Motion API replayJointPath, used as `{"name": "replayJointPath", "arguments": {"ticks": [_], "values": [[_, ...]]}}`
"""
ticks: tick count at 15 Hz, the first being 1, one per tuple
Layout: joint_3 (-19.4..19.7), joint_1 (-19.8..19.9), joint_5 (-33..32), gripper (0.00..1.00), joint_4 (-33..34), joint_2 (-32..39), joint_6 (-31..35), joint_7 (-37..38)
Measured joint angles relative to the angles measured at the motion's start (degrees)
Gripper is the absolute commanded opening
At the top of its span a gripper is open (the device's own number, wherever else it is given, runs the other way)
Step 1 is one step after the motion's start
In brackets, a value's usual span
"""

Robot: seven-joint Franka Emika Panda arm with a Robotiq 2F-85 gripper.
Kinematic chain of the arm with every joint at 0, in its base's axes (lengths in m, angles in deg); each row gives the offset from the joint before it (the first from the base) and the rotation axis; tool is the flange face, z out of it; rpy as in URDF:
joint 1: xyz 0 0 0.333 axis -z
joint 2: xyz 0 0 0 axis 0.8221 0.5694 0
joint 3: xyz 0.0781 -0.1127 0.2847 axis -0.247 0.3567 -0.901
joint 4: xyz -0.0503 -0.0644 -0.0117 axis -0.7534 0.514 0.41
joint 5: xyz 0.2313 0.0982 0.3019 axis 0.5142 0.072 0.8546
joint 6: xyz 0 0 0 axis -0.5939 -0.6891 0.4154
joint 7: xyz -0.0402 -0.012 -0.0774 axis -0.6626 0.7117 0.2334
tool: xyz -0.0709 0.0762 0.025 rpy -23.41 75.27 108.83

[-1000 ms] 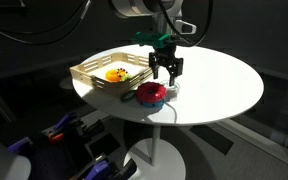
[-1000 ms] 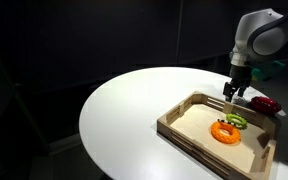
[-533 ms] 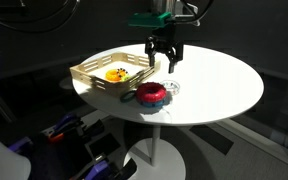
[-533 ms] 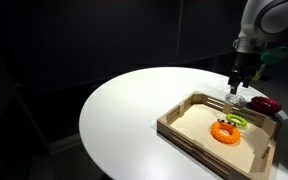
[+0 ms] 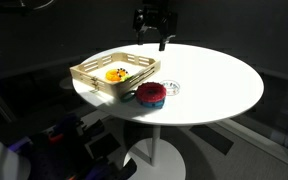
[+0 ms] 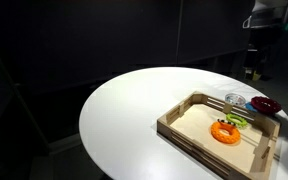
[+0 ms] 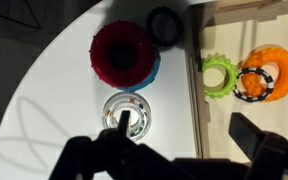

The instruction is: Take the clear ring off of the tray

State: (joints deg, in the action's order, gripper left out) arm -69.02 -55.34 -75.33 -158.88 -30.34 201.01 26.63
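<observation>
The clear ring [image 7: 129, 112] lies flat on the white table beside the tray, next to the thick red ring [image 7: 124, 55]. It shows faintly in both exterior views [image 5: 170, 88] [image 6: 235, 99]. The light wooden tray [image 5: 96, 72] [image 6: 189, 128] [image 7: 195, 100] holds a green toothed ring [image 7: 220, 77] and an orange ring [image 7: 262, 75]. My gripper [image 5: 153, 38] [image 6: 254, 68] [image 7: 189, 135] is open and empty. It hangs high above the table, over the clear ring and the tray's edge, touching nothing.
The red ring [image 5: 151, 93] [image 6: 265, 104] sits on a blue ring. A small dark teal ring [image 7: 166, 25] lies by it. The round white table [image 5: 214, 80] has its edge close behind the red ring. Dark clutter lies below the table.
My gripper has risen straight up from table height to well above it, open. The clear ring stays on the table beside the red ring.
</observation>
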Motion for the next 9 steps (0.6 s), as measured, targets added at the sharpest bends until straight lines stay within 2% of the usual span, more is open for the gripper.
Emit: {"name": "replayJointPath", "arguments": {"ticks": [5, 9], "values": [[-0.9, 0.0, -2.4, 1.0, 1.3, -5.4, -5.3, 1.6], [-1.8, 0.0, -2.5, 1.0, 2.0, -9.1, -6.1, 3.4]]}}
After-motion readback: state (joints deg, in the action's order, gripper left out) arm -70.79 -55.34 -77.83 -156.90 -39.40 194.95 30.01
